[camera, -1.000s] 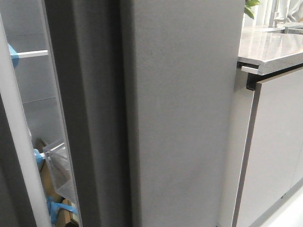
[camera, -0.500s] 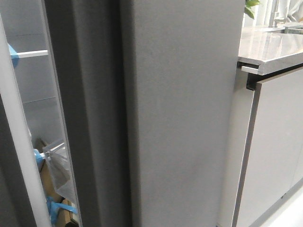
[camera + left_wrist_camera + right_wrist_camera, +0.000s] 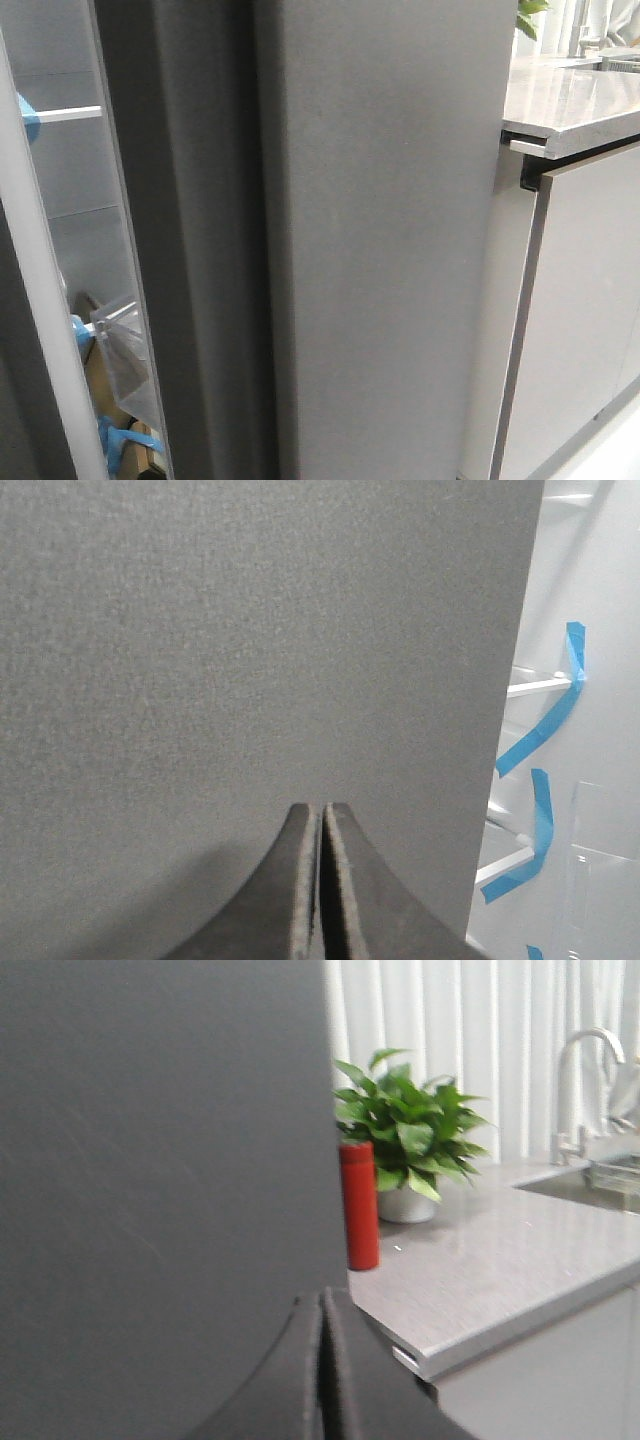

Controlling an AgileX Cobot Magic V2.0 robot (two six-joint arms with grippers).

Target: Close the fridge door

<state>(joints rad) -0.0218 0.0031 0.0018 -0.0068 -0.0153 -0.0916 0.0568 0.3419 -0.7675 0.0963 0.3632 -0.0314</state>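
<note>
Front view first: the fridge door point(image 3: 385, 240) fills the middle of your frame from top to bottom, a matte dark grey slab with its thick grooved edge running down the centre-left. To the left of that edge a narrow gap shows the fridge interior point(image 3: 75, 200), so the door is not shut. In the gap you can see a white shelf point(image 3: 65, 114) at upper left, and at lower left a clear plastic bag point(image 3: 125, 350) and bits of blue tape point(image 3: 125, 440). At upper right the counter point(image 3: 575, 105) sticks out past the door, with a pale glossy cabinet front point(image 3: 585, 320) beneath it. Neither tool shows in this view.

Left wrist view: your left tool point(image 3: 320, 880) sits at bottom centre with its two dark fingers pressed together, nothing between them. Its tips are right up against the grey face of the door (whether they actually touch it you cannot tell). Down the right side of the frame the white interior appears, with shelf edges and strips of blue tape.

Right wrist view: your right tool point(image 3: 322, 1360) is at bottom centre, fingers likewise pressed together and empty. The door covers the left half of the frame. To its right the counter carries a red bottle point(image 3: 359, 1205) standing upright just beside the door's edge, a potted plant point(image 3: 405, 1145) behind it, and a faucet point(image 3: 580, 1080) at far right before white curtains point(image 3: 480, 1030).
</note>
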